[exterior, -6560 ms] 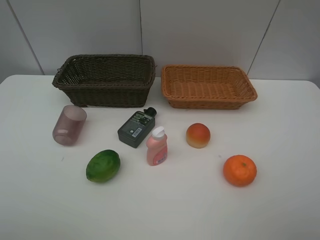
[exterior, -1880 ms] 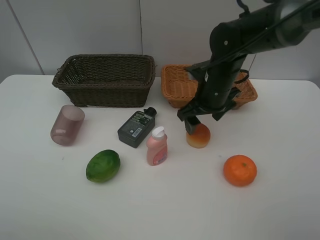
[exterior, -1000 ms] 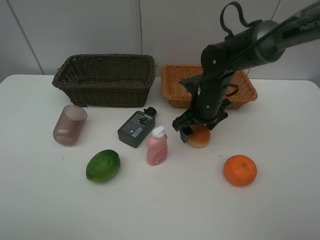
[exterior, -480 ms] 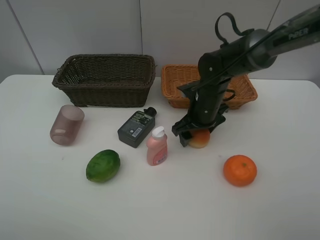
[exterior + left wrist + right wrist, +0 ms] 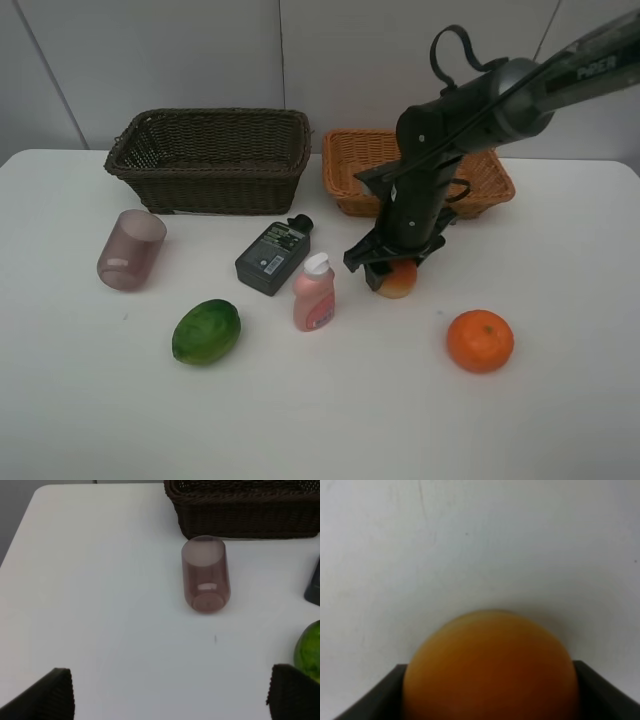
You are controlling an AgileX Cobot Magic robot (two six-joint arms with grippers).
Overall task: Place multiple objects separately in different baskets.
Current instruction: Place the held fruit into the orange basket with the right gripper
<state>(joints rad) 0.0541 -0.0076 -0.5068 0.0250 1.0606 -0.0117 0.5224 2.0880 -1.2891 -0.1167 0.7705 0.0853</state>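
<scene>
Grips the peach [image 5: 402,283] on the table [image 5: 330,420] with the right fingers [image 5: 378,272].

Presses those fingers against both sides of the peach, partly closed, with the arm reaching down in front of the tan basket [image 5: 487,190] and the peach resting on the table just right of the pink bottle [image 5: 314,293]. Holds the left fingers [image 5: 295,695] wide open and empty above the table, near the cup [image 5: 131,250] lying on its side in front of the dark basket [image 5: 210,160]. Shows 5 other items loose on the table, all outside the 2 baskets: cup far left, green fruit [image 5: 206,331] near the front, dark bottle [image 5: 272,259] lying flat just behind the upright pink bottle, orange [image 5: 480,340] front right, apart from the peach.
</scene>
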